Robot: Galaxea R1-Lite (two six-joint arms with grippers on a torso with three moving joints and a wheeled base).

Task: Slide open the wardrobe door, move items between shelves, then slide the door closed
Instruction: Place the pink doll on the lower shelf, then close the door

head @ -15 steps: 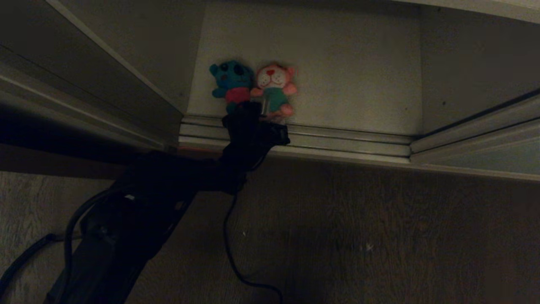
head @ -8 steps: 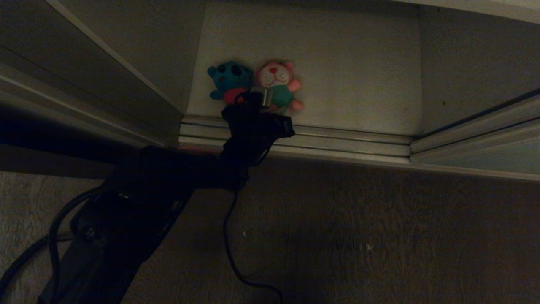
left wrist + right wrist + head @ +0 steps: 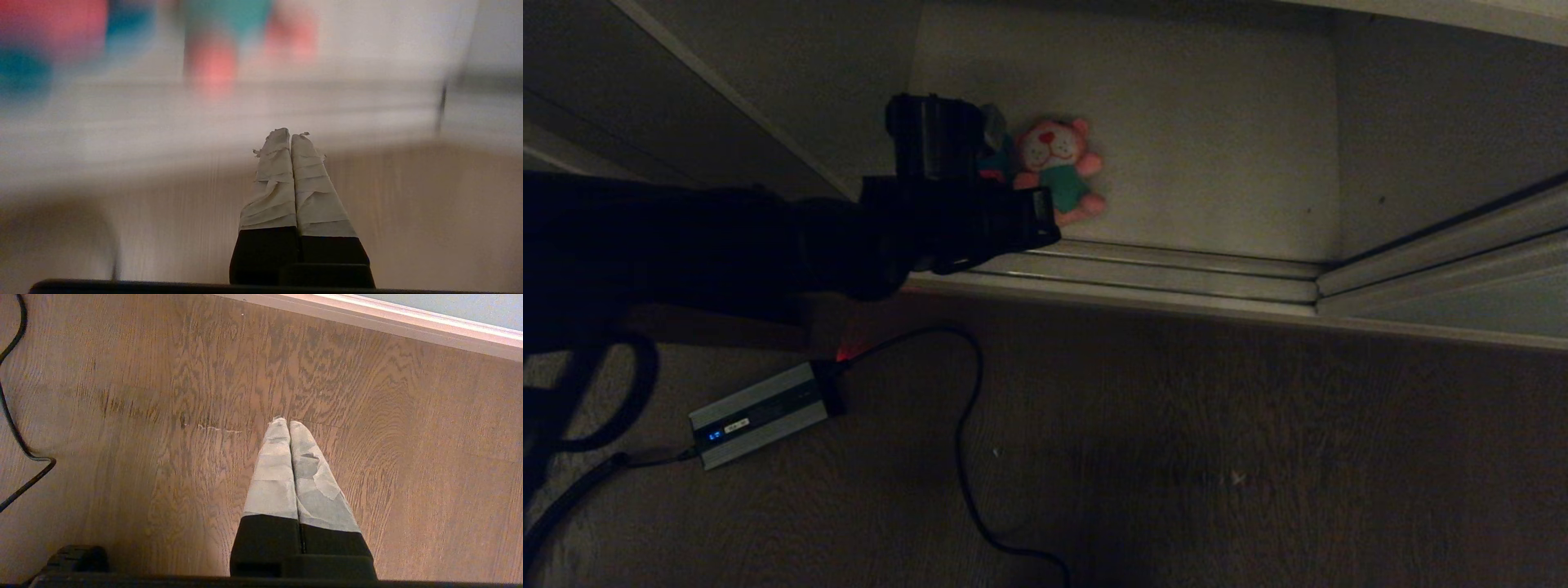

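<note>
- Wardrobe floor board (image 3: 1217, 163) takes up the upper part of the head view, pale and flat between its side walls, and both toys lie on it near the front track.
- Sliding door (image 3: 1486, 314) is parked off to the right; I judge the opening step done, since the compartment is wide open.
- Wooden floor (image 3: 1176, 449) lies in front, with a cable (image 3: 968, 457) and a small power box (image 3: 760, 412) on it.
- Left arm (image 3: 727, 245) reaches in from the left, and its gripper (image 3: 291, 139) shows taped fingers pressed together with nothing between them, pointing short of the toys.
- Right gripper (image 3: 288, 424) hangs parked over the floor, fingers pressed together and empty.
- Pink toy (image 3: 1058, 167) lies on its back, face up, head toward the back wall, feet toward the track, so its long axis runs front to back.
- Teal bear (image 3: 996, 163) sits just beside it, mostly hidden behind the left wrist; its pose I cannot tell.
</note>
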